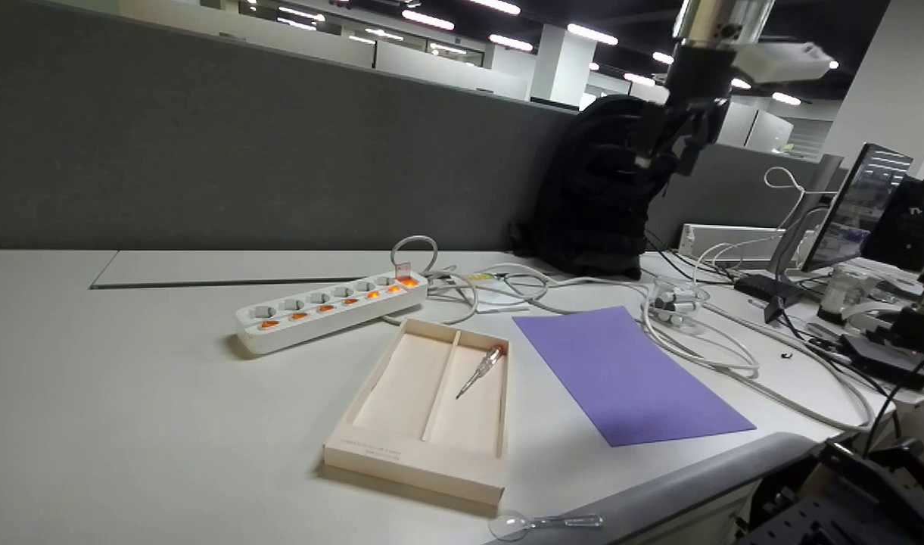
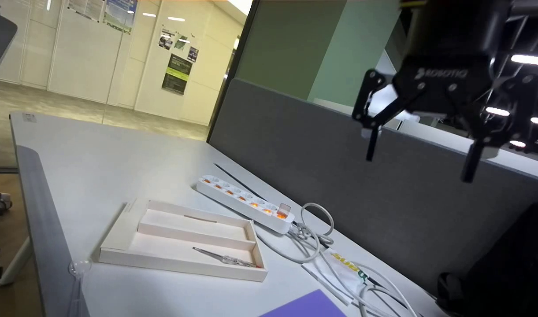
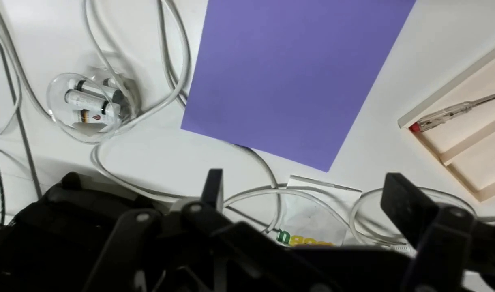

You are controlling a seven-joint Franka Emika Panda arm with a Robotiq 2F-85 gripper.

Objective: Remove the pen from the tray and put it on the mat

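Observation:
The pen (image 1: 483, 369), a thin stick with a see-through handle, red end and dark metal tip, lies in one compartment of the beige tray (image 1: 412, 462). The pen (image 2: 228, 259) and tray (image 2: 180, 266) also show in an exterior view. In the wrist view the pen (image 3: 446, 114) and part of the tray (image 3: 454, 83) are at the right edge. The purple mat (image 1: 632, 378) lies flat beside the tray; it fills the upper middle of the wrist view (image 3: 290, 77). My gripper (image 2: 419, 166) is open and empty, high above the table, away from the pen.
A white power strip (image 1: 329, 314) lies behind the tray, with white cables and a printed paper (image 3: 312, 215) near it. A transparent jar (image 3: 85, 107) of small bottles stands beside the mat. A black backpack (image 1: 594, 189) leans on the grey partition (image 1: 280, 136). A transparent spoon (image 1: 545, 522) lies at the edge.

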